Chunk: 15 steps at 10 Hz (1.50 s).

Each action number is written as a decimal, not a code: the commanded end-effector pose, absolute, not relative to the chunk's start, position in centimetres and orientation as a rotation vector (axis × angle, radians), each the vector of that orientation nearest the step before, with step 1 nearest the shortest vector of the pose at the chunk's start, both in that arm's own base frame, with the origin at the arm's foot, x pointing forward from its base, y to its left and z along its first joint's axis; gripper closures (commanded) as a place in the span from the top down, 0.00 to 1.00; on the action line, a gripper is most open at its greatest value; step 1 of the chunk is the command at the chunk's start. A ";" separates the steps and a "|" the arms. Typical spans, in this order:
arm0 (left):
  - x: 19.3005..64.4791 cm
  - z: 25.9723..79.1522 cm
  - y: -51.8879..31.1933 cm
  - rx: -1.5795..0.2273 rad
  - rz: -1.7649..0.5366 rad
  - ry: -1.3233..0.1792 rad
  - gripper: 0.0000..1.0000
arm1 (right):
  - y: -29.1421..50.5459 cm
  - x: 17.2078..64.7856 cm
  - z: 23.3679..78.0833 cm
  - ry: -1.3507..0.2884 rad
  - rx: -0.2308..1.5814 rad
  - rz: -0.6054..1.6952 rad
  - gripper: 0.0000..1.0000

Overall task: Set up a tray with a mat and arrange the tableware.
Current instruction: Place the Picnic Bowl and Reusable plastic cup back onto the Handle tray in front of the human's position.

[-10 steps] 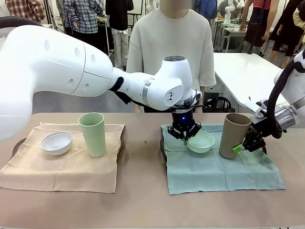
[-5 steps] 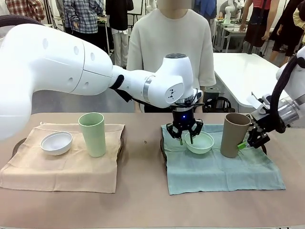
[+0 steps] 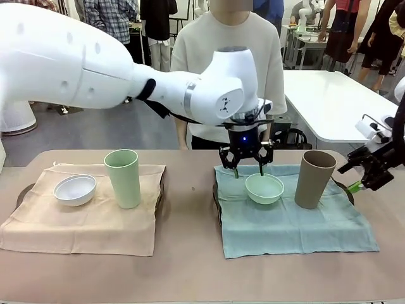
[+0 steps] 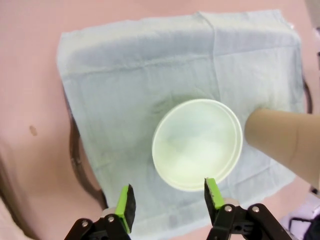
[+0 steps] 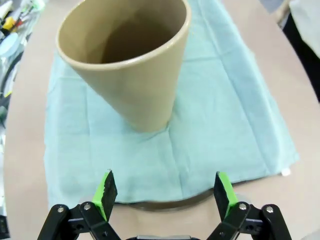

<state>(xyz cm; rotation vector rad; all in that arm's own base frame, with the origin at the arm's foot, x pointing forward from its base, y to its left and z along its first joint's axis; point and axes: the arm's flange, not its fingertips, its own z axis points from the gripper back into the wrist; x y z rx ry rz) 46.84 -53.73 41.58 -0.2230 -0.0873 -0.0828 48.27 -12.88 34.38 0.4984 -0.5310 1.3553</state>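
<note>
We see the left end effector (image 3: pixel 247 170) spread above the mint bowl (image 3: pixel 264 188) on the teal mat (image 3: pixel 291 221); the right end effector (image 3: pixel 366 178) spread beside the upright taupe cup (image 3: pixel 314 178).

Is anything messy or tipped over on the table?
Nothing is tipped or spilled. Both cups, the pale green cup and the brown cup, stand upright, and the white bowl and mint bowl sit flat. Only the two mats look a bit rumpled, with their edges lying crooked.
</note>
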 end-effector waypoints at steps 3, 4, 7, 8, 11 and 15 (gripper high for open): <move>42.2 46.5 -49.2 -0.108 -0.181 -0.186 0.73 | -9.4 43.8 45.1 -0.388 0.380 1.098 1.00; 41.6 47.7 -48.2 -0.077 -0.187 -0.187 0.73 | -8.1 42.9 47.2 -0.350 0.317 1.031 1.00; 39.5 51.5 -44.7 -0.025 -0.177 -0.246 0.73 | -4.2 41.0 51.4 -0.193 0.250 0.847 1.00; 38.7 53.0 -43.8 0.000 -0.167 -0.262 0.73 | -3.0 40.4 52.8 -0.154 0.202 0.791 1.00; 37.1 56.2 -41.4 0.048 -0.083 -0.314 0.73 | 1.0 42.3 53.3 -0.075 0.097 0.601 1.00; 37.4 57.5 -41.5 0.021 -0.098 -0.294 0.73 | 1.2 41.6 53.0 -0.095 0.071 0.592 1.00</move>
